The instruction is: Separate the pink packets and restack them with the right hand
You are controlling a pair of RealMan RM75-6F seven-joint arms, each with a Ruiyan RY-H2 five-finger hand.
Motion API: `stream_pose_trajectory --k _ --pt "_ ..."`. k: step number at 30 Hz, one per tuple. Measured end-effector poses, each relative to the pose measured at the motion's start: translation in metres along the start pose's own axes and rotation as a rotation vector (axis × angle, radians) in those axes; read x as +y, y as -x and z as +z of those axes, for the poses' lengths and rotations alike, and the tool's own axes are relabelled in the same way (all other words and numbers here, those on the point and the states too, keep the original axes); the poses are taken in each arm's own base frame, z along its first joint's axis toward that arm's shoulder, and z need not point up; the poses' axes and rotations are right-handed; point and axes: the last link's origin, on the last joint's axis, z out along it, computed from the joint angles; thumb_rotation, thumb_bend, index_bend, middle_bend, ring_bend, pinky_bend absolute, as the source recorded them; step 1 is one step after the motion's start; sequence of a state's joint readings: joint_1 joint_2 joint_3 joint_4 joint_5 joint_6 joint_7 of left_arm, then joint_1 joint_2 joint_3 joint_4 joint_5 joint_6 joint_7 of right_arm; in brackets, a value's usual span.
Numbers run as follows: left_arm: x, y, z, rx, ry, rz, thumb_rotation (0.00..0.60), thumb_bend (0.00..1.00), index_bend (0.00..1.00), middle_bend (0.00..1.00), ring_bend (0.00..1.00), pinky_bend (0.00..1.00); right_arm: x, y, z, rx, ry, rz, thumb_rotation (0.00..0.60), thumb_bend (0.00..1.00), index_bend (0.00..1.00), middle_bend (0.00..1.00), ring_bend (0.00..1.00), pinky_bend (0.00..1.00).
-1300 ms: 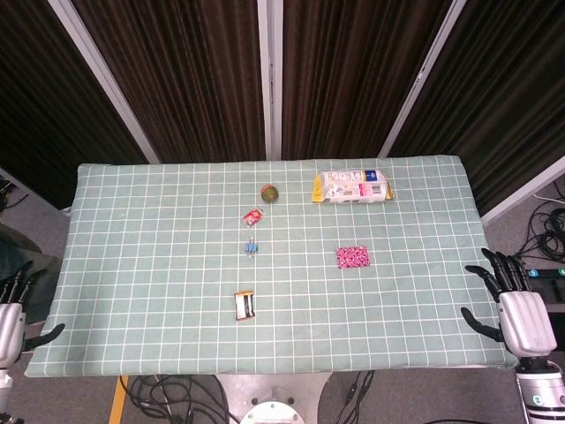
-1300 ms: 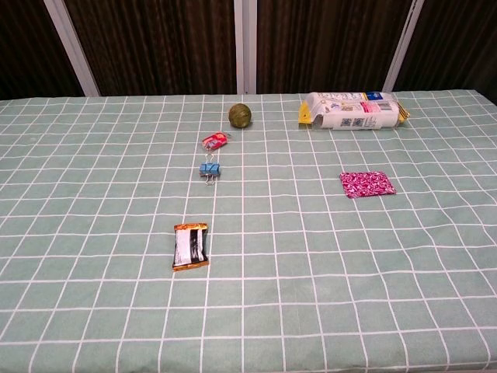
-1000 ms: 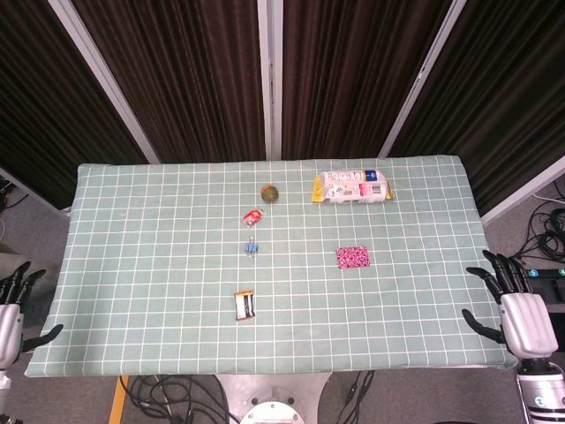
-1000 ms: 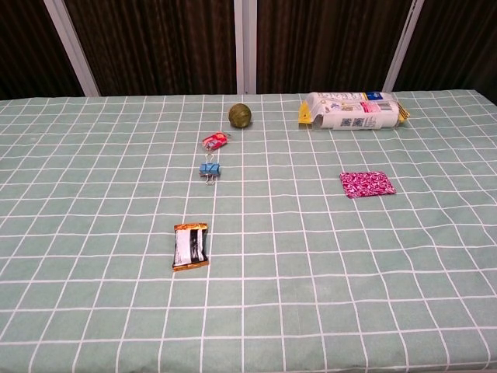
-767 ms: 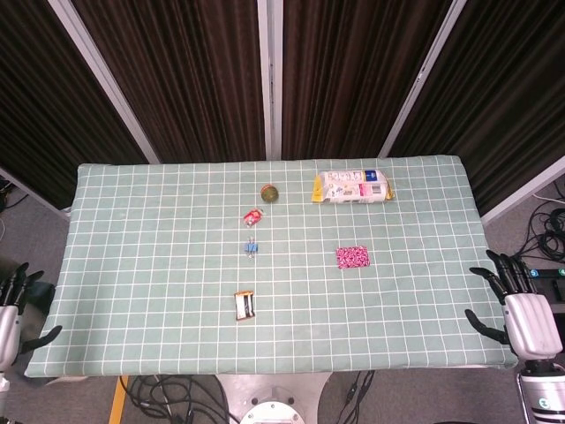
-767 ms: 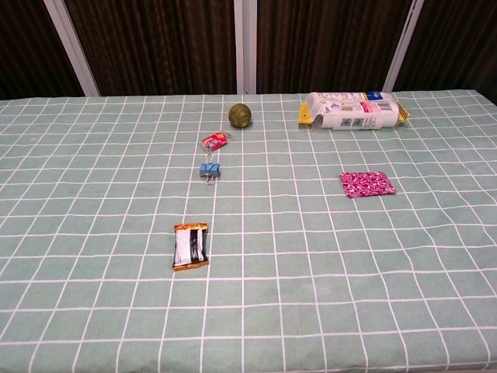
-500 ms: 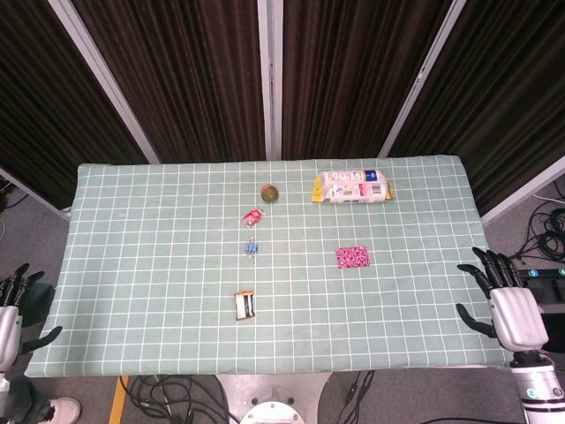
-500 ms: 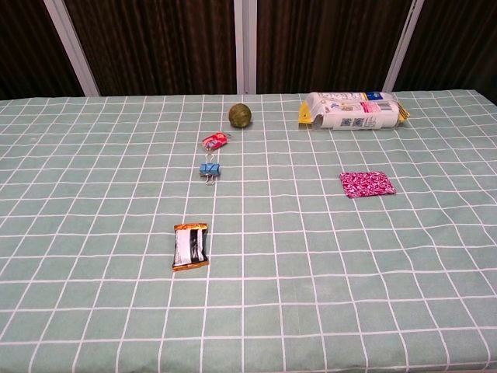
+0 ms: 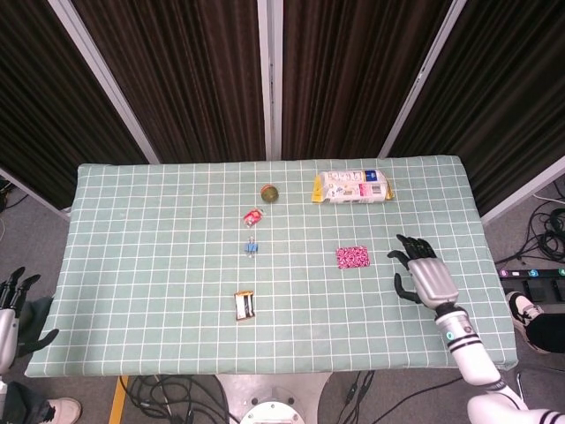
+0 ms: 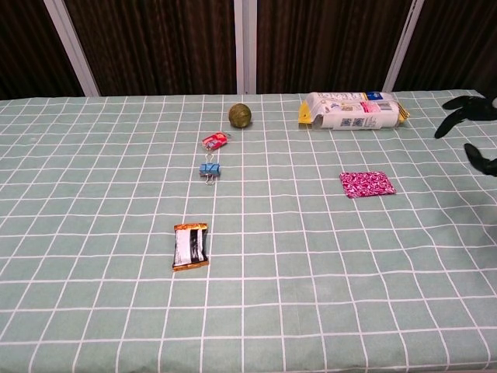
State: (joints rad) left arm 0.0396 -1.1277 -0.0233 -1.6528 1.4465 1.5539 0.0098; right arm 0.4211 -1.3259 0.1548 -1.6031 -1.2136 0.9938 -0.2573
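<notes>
The pink packets [image 9: 352, 257] lie flat on the green checked cloth of the table [image 9: 141, 265], looking like one patterned pile, and I take everything else from them. My right hand [image 9: 422, 275] hovers over the cloth just to the right of the pink packets, apart from them, with its fingers [image 10: 457, 109] spread and nothing in it; in the chest view only the dark fingertips show at the right edge. My left hand [image 9: 11, 305] hangs off the table's near left corner, far from the pink packets, its fingers apart and empty. Beyond the pink packets, toward the curtains, lies a white snack bag [image 9: 352, 187] on its side. To their left sit a blue binder clip [image 9: 252, 248], a small red packet [image 9: 254, 216] and a green ball [image 9: 270, 192] in a rough line. Nearer me and left of the pink packets is a brown-and-white wrapper [image 9: 244, 305].
</notes>
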Motion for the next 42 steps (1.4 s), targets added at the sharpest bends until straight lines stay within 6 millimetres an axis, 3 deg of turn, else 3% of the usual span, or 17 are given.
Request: stream_pose_trajectory --k 11,23,31,42 --pt "-0.001 0.001 -0.001 -0.007 -0.008 -0.002 0.600 0.06 0.20 0.15 0.13 0.14 -0.015 0.036 0.068 -0.092 0.032 -0.056 0.404 0.60 0.30 0.01 0.00 0.00" --pt "-0.002 -0.001 0.002 -0.013 -0.007 0.008 0.600 0.06 0.20 0.15 0.13 0.14 -0.033 0.056 0.107 -0.137 0.032 -0.087 0.401 0.60 0.30 0.01 0.00 0.00" --pt "-0.001 0.000 0.002 -0.017 -0.009 0.011 0.600 0.06 0.20 0.15 0.13 0.14 -0.037 0.063 0.113 -0.178 0.026 -0.100 0.407 0.60 0.30 0.01 0.00 0.00" --pt "0.001 0.000 0.003 -0.014 0.000 0.012 0.600 0.06 0.20 0.15 0.13 0.14 -0.036 0.067 0.090 -0.206 -0.022 -0.134 0.411 0.60 0.30 0.00 0.00 0.00"
